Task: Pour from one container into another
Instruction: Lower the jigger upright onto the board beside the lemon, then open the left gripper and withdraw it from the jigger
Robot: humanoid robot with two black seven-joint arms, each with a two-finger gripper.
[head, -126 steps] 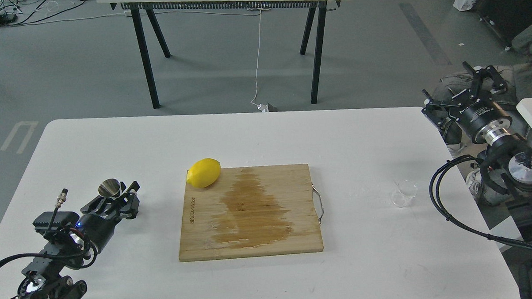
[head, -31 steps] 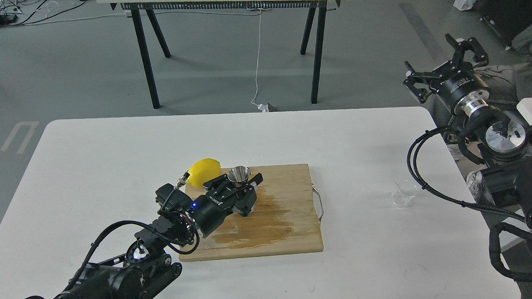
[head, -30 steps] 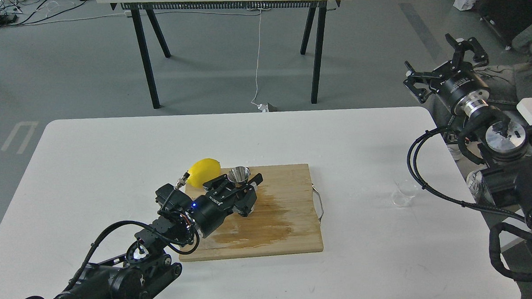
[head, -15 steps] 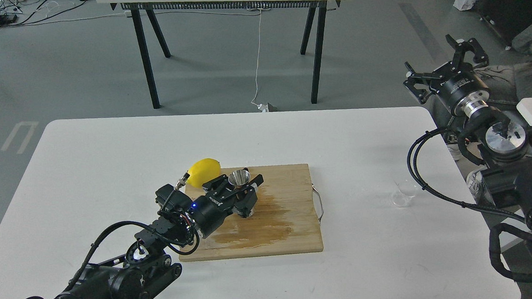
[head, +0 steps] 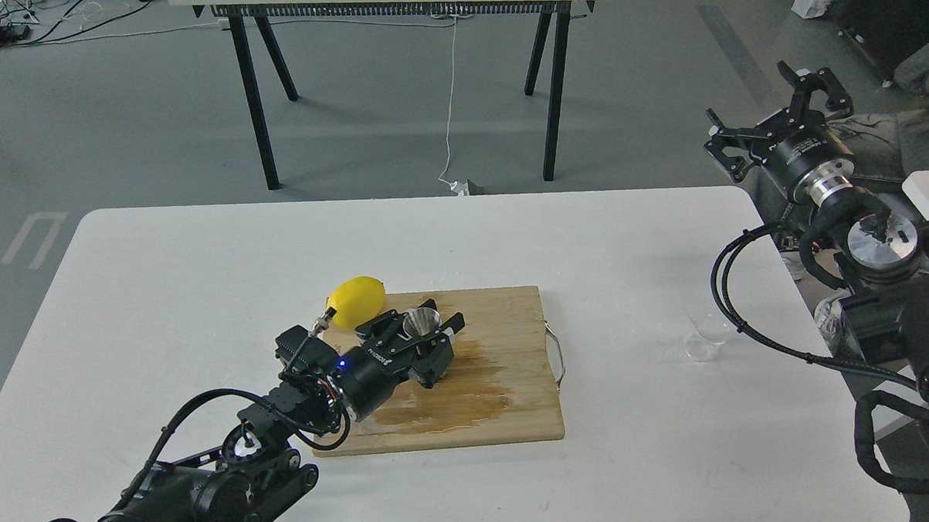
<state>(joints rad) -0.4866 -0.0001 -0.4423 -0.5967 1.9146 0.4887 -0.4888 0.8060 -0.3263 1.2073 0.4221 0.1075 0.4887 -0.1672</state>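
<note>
Jigger [head: 421,321] is sitting upright on the wet cutting board [head: 499,370], my left end effector [head: 427,333] gripping it, with the lemon [head: 356,301] just beside. Farther right, the glass cup [head: 705,337] is standing alone on the worktop [head: 201,267]. Beyond it, my right end effector [head: 775,109] is hanging spread wide, holding nothing.

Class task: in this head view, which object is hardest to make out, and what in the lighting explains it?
Head view: the clear glass cup nearly vanishes against the white table, shown only by faint rim highlights; the steel jigger in the left hand glints; lighting is even, shadows soft.
</note>
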